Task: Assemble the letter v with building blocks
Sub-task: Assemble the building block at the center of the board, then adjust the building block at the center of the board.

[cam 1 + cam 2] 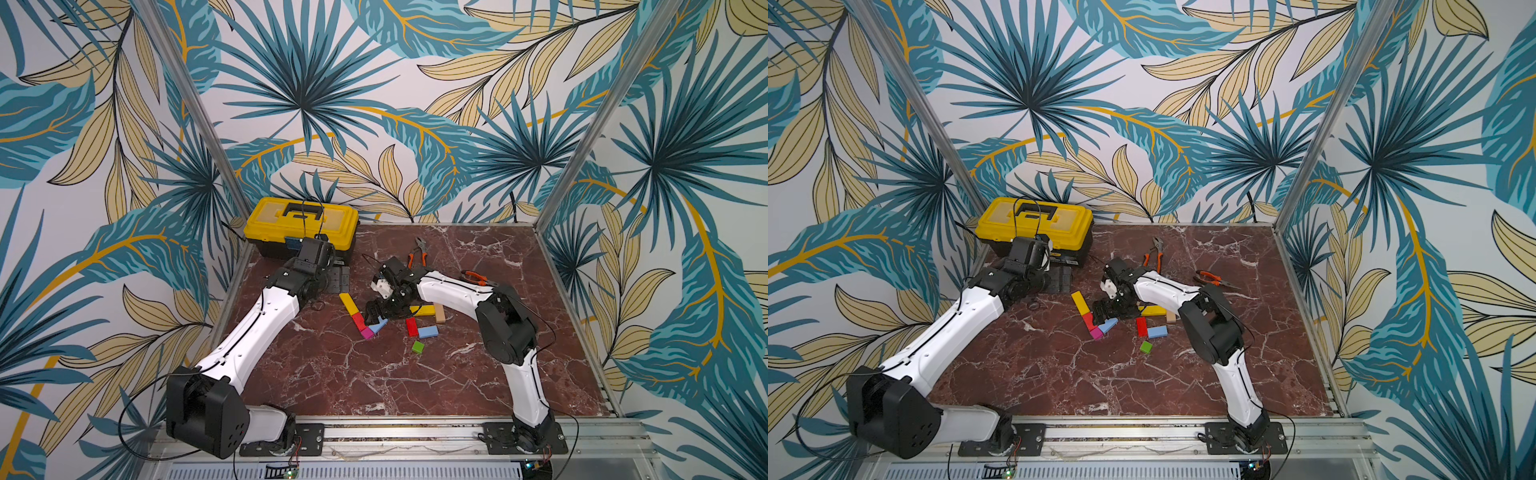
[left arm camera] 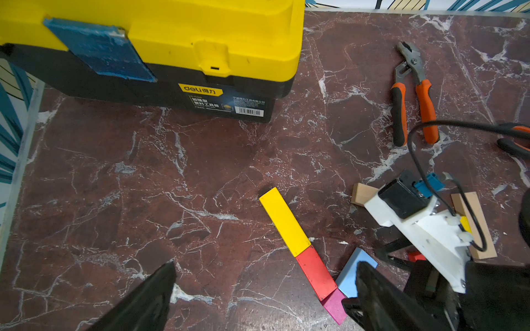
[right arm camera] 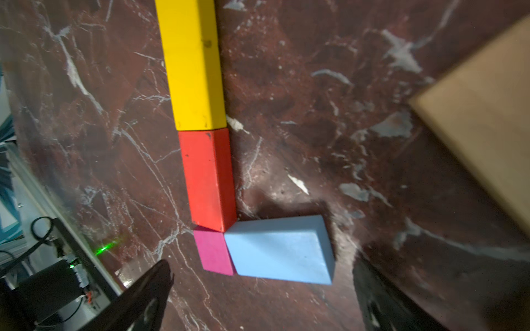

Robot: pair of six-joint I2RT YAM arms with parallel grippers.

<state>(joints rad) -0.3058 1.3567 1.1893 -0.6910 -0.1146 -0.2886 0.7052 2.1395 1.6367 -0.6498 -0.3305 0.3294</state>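
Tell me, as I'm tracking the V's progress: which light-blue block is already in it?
The light-blue block touching the magenta cube; the other light-blue block lies apart, beside a loose red block.

the toolbox (image 2: 160, 37), well beyond the left claw (image 2: 266, 265), bears a yellow tag (image 2: 200, 90) reading "deli 得力" on its black front; the chinese small print (image 2: 213, 102) and barcode (image 2: 249, 111) beside it are unreadably small.

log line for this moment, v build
placed: yellow bar, red block, magenta cube, light-blue block; pending: plain-wood bar; right gripper: open above light-blue block; left gripper: open
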